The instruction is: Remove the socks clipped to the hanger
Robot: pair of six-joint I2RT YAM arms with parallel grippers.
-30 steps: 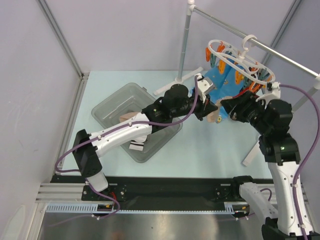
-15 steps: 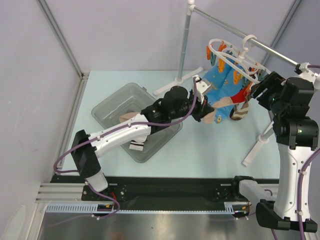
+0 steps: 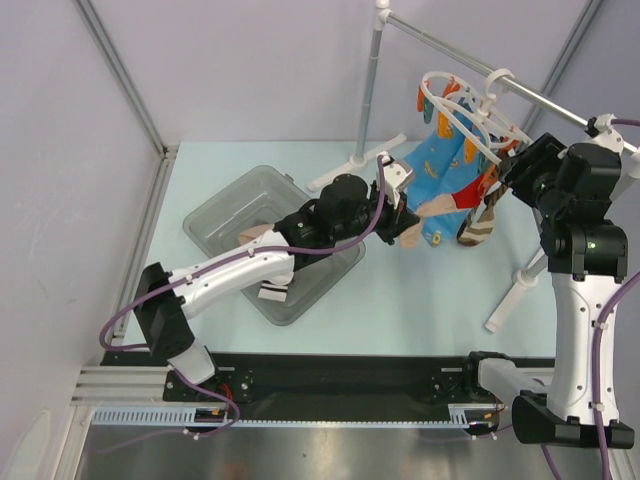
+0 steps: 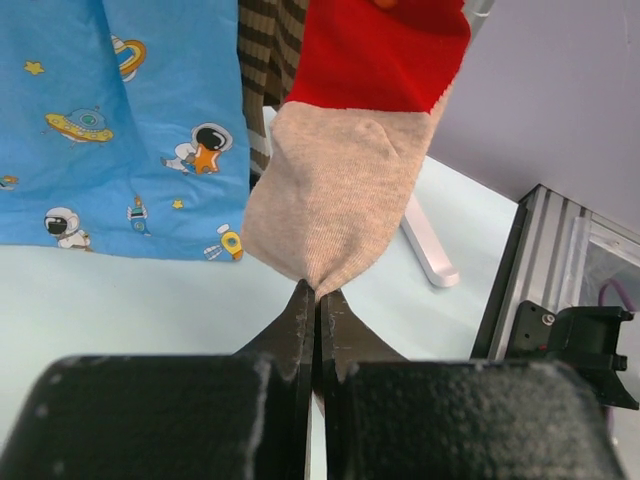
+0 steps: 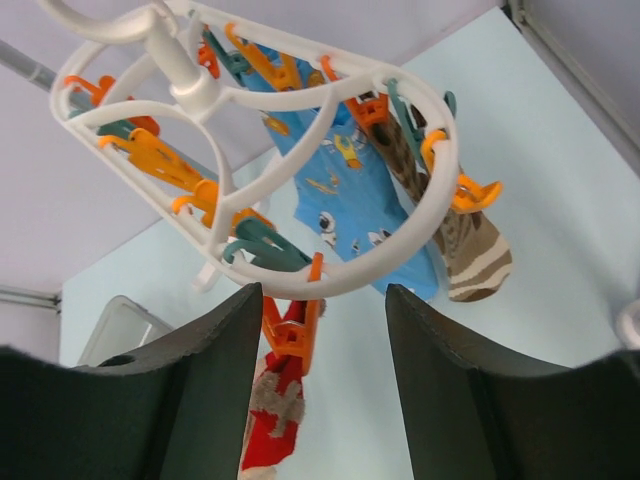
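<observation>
The white oval hanger (image 3: 470, 112) hangs by its hook from the metal rail, with orange and green clips. Clipped to it are a blue cartoon-print cloth (image 3: 438, 165), a brown-and-tan striped sock (image 3: 478, 224) and a beige sock with a red patch (image 3: 442, 206). My left gripper (image 3: 408, 228) is shut on the beige sock's lower tip (image 4: 335, 200), pulling it taut. My right gripper (image 5: 323, 300) is open, with the hanger rim (image 5: 400, 255) and the orange clip (image 5: 295, 335) holding the red-and-beige sock (image 5: 272, 425) between its fingers.
A clear plastic bin (image 3: 232, 200) sits left of centre with a couple of socks inside. The silver rail (image 3: 565, 110) and its upright pole (image 3: 370, 80) stand at the back. A white stand foot (image 4: 430, 245) and the table's metal edge frame (image 4: 535, 270) lie to the right.
My right arm has risen from low beside the socks to the hanger's rim with its jaws open. The hanger has tilted. My left gripper has drawn slightly left, still holding the beige sock.
</observation>
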